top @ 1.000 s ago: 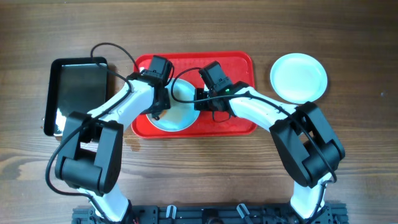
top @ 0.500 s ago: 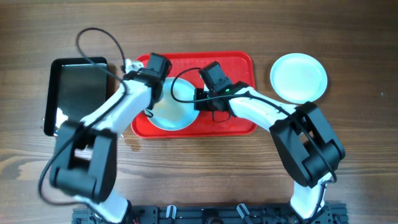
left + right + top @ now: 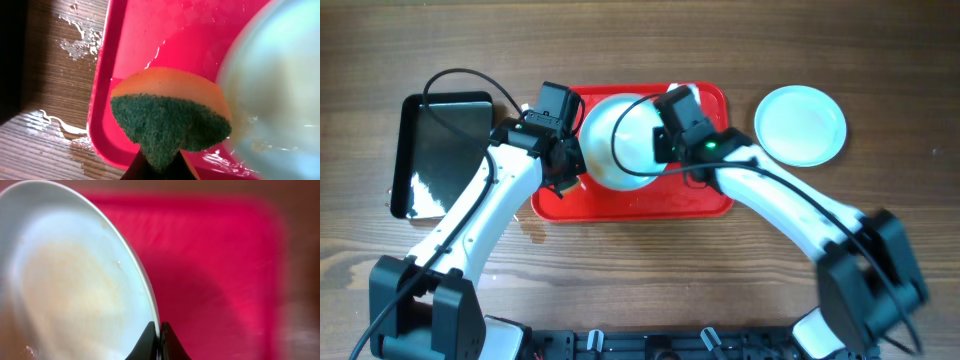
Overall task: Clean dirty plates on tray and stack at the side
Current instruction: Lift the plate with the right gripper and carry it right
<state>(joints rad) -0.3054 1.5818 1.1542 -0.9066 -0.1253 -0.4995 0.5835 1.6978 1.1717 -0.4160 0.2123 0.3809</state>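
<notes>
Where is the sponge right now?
In the left wrist view, the sponge is pinched in the left gripper over the tray's left end, beside the tilted plate.

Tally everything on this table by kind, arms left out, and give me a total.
Plates: 2 (gripped plate above the red tray, plate on the table at the right)
Trays: 2 (red tray, black tray)
Sponges: 1 (sponge, green and orange)
Total: 5
</notes>
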